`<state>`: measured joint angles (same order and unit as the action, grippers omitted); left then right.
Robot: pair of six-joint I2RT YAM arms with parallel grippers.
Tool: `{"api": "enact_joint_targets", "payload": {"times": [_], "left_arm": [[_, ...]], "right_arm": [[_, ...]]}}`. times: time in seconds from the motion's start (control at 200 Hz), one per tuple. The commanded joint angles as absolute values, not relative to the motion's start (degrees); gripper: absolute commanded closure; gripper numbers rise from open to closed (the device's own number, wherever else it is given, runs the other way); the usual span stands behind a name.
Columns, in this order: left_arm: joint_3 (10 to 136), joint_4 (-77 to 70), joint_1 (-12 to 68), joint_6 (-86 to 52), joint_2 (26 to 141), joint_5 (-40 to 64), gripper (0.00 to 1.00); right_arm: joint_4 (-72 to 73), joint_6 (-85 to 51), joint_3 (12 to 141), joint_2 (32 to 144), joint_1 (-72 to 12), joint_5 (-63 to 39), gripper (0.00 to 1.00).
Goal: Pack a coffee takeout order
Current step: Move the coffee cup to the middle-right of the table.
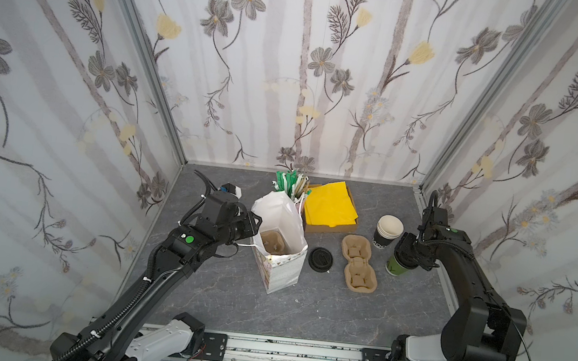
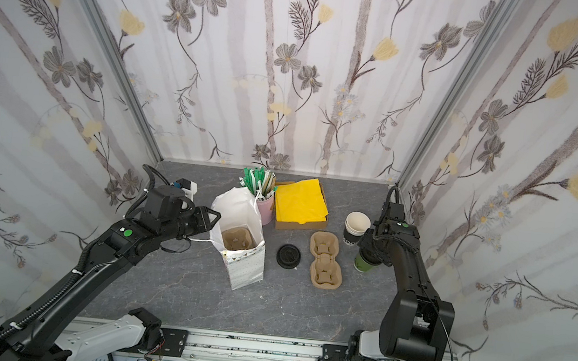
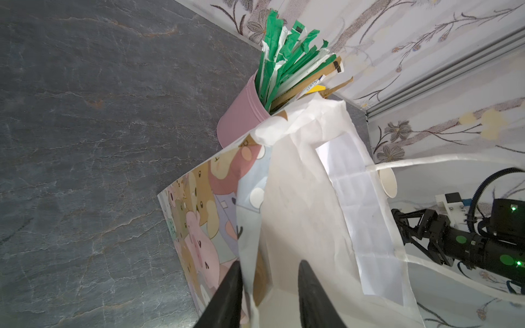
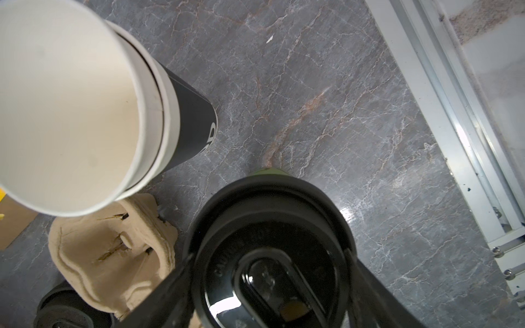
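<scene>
Though wide, right claw [image 4: 268, 267] around green cup [image 4: 270, 210].

Both top views: bright, even, diffuse light; its source cannot be told. Shadows under the arms on the table [image 1: 216, 302] are faint and soft-edged. Wide-angle bend is strong: the frame posts [image 1: 142, 45] splay outward toward the picture edges. Fine detail slightly smeared.

Left wrist view: left gripper [image 3: 270, 264] dark, soft-edged, out of focus. White inside of the bag [image 3: 306, 204] just ahead of it is nearly washed out.

Right wrist view: right gripper [image 4: 268, 254] blurred. The lid [image 4: 270, 215] between its fingers carries a white glint, with a pale sheen on the table just past it. The cup stack [image 4: 71, 108] beside it is soft, close to the lens.
</scene>
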<state>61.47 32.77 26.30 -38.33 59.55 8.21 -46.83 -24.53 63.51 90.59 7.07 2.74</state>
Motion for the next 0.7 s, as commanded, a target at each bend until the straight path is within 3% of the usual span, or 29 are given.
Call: {"api": "enact_joint_targets", "payload": {"times": [0.0, 0.275, 0.694], "left_arm": [[62.57, 31.55, 26.35, -42.86, 60.61, 10.2, 0.63], [63.76, 31.73, 27.16, -48.52, 61.0, 12.3, 0.61], [56.75, 33.27, 29.16, -51.71, 56.88, 7.35, 0.67]], "right_arm": [[-48.69, -26.09, 64.29, 90.98, 6.94, 0.85, 0.22], [-50.8, -27.31, 63.72, 88.54, 6.69, 0.02, 0.22], [-50.17, -27.16, 63.08, 88.0, 3.97, 2.46, 0.22]]}}
